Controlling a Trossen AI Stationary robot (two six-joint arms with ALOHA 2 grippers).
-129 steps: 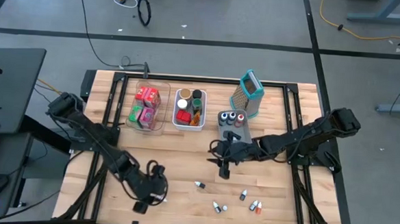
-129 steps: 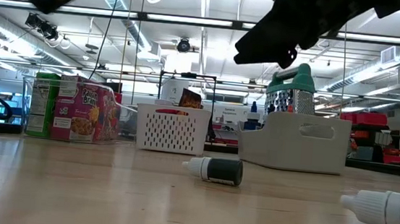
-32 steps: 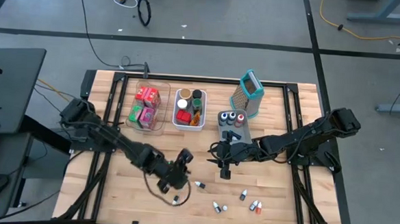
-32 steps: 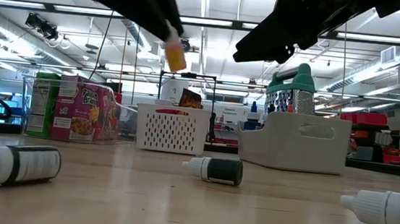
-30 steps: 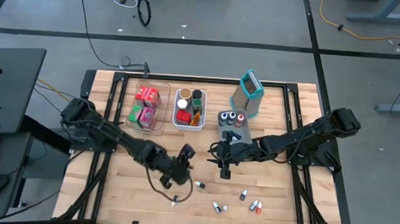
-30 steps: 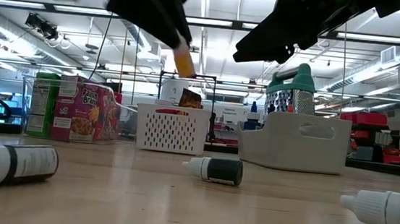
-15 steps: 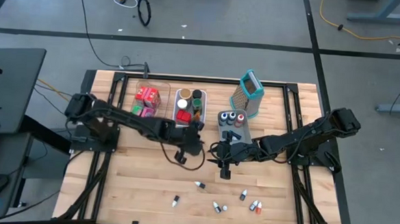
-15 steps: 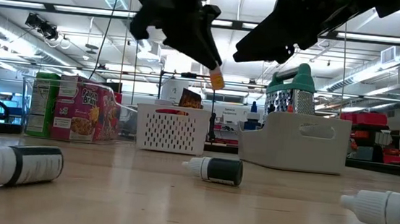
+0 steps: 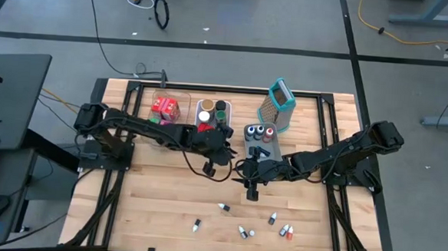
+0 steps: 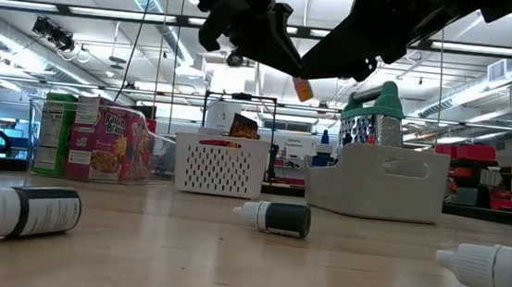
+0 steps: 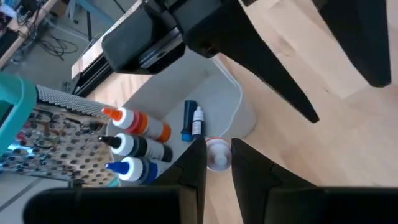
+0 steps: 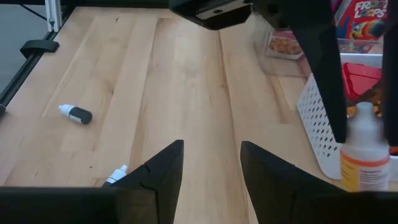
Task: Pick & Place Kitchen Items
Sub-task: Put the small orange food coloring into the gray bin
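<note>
Orange-labelled bottle (image 10: 303,89) hangs pinched in my left gripper (image 9: 228,150), up beside the grey bin (image 9: 263,144). My right gripper (image 9: 252,190) waits at the bin's six o'clock, fingers apart and empty.

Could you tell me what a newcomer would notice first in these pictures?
Probably the left gripper, raised above mid-table beside the grey bin, pinching a small orange-labelled bottle. Next, the right gripper hanging open near it. Then the tiny bottles scattered along the table's near edge.

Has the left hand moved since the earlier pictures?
Yes. The left hand went from the table's near-left edge toward the grey bin.
</note>
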